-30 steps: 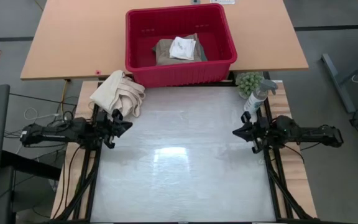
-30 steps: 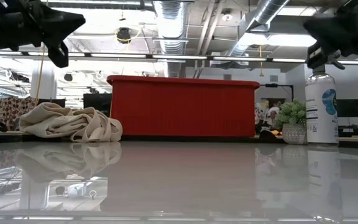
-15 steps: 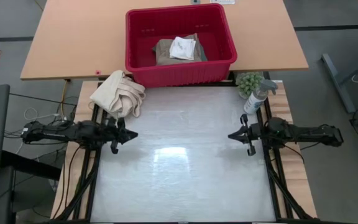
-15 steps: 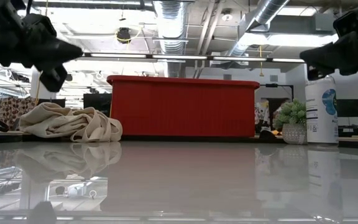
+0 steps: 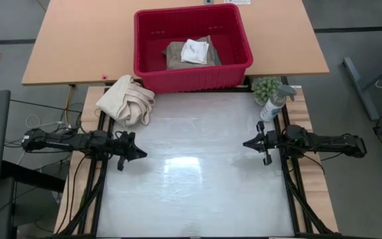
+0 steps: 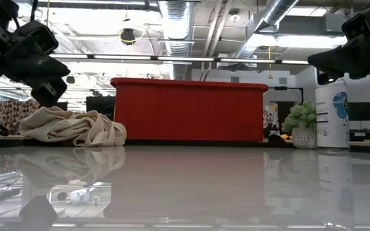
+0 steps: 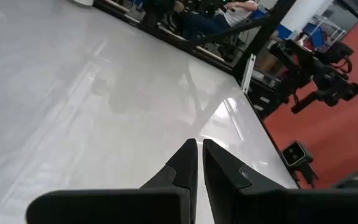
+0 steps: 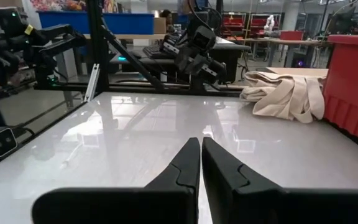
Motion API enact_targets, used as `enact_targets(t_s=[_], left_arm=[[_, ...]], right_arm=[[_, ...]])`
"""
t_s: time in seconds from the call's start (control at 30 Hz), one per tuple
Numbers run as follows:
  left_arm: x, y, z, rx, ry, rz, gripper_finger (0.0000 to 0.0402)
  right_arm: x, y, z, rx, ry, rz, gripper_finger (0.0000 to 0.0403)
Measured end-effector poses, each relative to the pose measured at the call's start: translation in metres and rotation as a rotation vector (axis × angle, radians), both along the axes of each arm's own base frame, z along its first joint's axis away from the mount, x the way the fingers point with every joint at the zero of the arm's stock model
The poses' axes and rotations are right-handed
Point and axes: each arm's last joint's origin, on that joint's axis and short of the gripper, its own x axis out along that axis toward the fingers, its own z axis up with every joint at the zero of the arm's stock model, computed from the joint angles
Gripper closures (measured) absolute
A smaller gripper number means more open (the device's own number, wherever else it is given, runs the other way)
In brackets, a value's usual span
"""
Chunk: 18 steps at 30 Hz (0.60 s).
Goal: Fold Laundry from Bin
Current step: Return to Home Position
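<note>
**Laundry binned, arms parked**

Folded laundry [image 5: 192, 52] sits in the red bin [image 5: 178, 79], far centre. Left gripper [image 5: 140, 154] and right gripper [image 5: 246, 143], both clenched empty, point inward from the side edges of the table [image 5: 191, 206]. The bin lies well beyond each, neither clearly nearer.

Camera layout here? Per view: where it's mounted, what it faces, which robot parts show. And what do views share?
High: overhead, straight down on the table; both arms, with left gripper and right gripper at its sides.
Low: table height, level toward the red bin; grippers in the upper corners.
Left wrist: behind the left gripper, across the table; own shut fingers, another robot's arm beyond.
Right wrist: mirrored; own shut fingers, left gripper beyond.
Shared: cream cloth in high, low, right wrist.
</note>
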Motion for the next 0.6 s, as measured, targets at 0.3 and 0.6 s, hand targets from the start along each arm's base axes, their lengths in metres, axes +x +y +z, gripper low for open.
enact_targets(t_s=[0.3,0.6], left_arm=[[-0.0002,0.0015,-0.0008,0.009,0.018,0.051,0.0388],[-0.0002,0.0018,-0.0009,0.011,0.019,0.061,0.0388]], right_arm=[[0.0000,0.0001,-0.0004,0.001,0.004,0.003,0.0359],[0.0000,0.0001,-0.0006,0.003,0.006,0.003,0.0359]])
